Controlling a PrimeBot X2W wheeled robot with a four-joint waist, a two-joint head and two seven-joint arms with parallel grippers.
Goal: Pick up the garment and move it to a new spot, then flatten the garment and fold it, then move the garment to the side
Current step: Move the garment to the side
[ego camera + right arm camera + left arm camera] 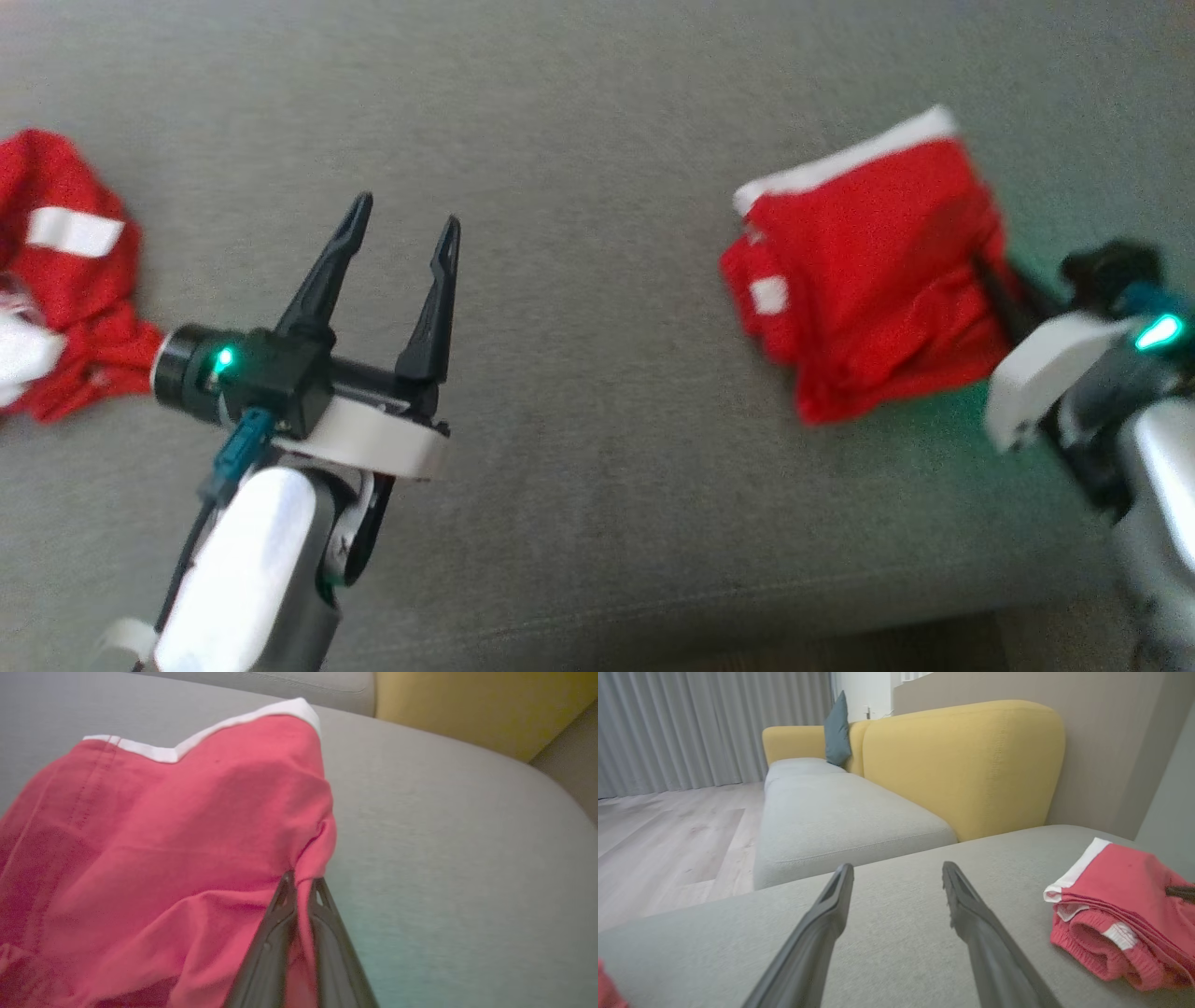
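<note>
My right gripper (300, 881) is pinching the right edge of the folded red shorts (868, 271), right of centre on the grey cushion (597, 467). The left gripper (406, 213) hangs spread. I'd slide them low and slowly so the fold holds.

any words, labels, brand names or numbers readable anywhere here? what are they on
No readable text in any view.
Small white patch on the folded red garment: looks blank, too blurred to tell if anything is printed on it.
White strip on the crumpled red garment at the left edge: too blurred to read.
</note>
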